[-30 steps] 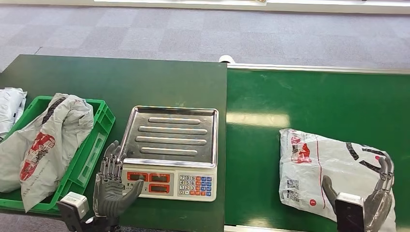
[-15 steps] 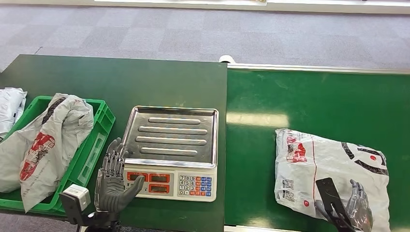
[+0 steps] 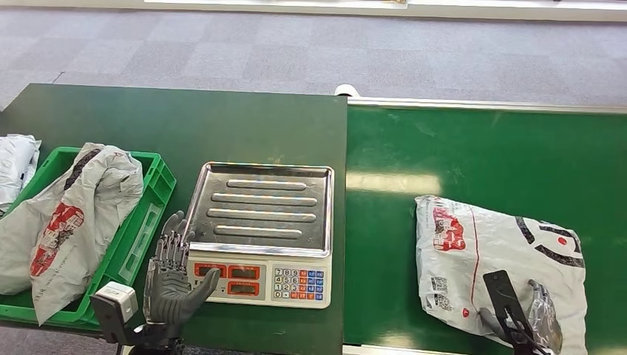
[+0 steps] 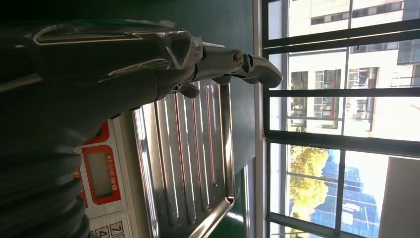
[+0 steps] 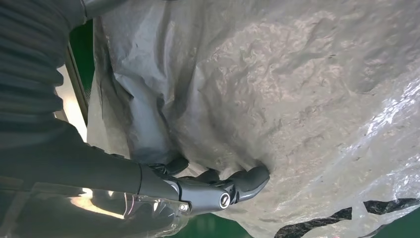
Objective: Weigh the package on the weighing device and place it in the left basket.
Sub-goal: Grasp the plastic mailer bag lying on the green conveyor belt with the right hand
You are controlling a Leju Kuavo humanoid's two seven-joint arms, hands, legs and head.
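Package (image 3: 488, 259): we find a grey plastic mailer bag with red and black print lying flat on the bright green surface (image 3: 473, 148) at the right, well apart from the weighing device (image 3: 259, 233). Its near right corner is under the right hand (image 3: 538, 319). In the right wrist view the fingers (image 5: 247, 181) press into the crumpled film of the package (image 5: 297, 99), and a fold of film lies against them; we cannot tell whether they have closed on that fold or merely rest on it.

The weighing device stands on the darker green surface (image 3: 148, 126) to the left, its steel ribbed pan bare, with 3 red-framed displays and a keypad on the front panel. The left hand (image 3: 171, 274) is held upright just beside the device's near left corner, fingers (image 3: 171, 244) extended and apart, holding nothing. The left wrist view shows the same fingers (image 4: 247, 67) reaching out above the edge of the pan (image 4: 198, 163).

The left basket (image 3: 140, 222), a green crate, sits just beside the device on the far left. It carries 1 grey bag with red print (image 3: 66, 222), which slumps over the rim. Another pale bag (image 3: 16, 166) lies at the left edge of the dark surface, behind the basket.
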